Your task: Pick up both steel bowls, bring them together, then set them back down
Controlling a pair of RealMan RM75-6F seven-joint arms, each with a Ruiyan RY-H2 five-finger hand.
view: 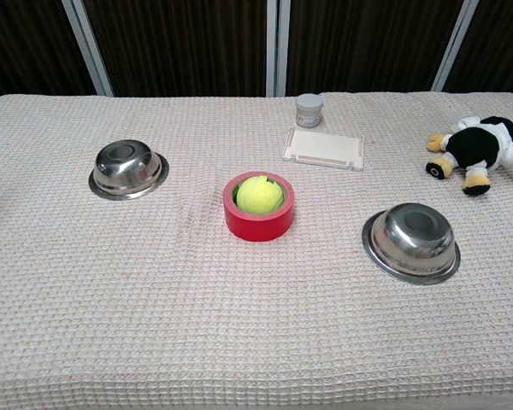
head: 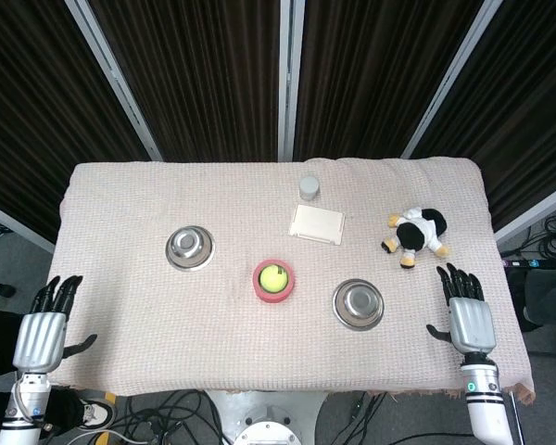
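Two steel bowls lie upside down on the cloth-covered table. The left bowl [head: 189,248] [view: 129,168] sits left of centre; the right bowl [head: 359,303] [view: 411,242] sits nearer the front right. My left hand [head: 44,332] hovers at the table's front left corner, fingers apart, holding nothing. Right of the right bowl, at the table's right edge, my right hand [head: 467,315] is also spread and empty. Neither hand appears in the chest view.
A red tape roll [head: 273,281] [view: 258,207] with a yellow-green ball inside stands between the bowls. Behind it lie a white flat box [head: 316,223] [view: 323,148] and a small grey jar [head: 309,187] [view: 309,110]. A plush cow [head: 418,234] [view: 481,148] lies at the back right.
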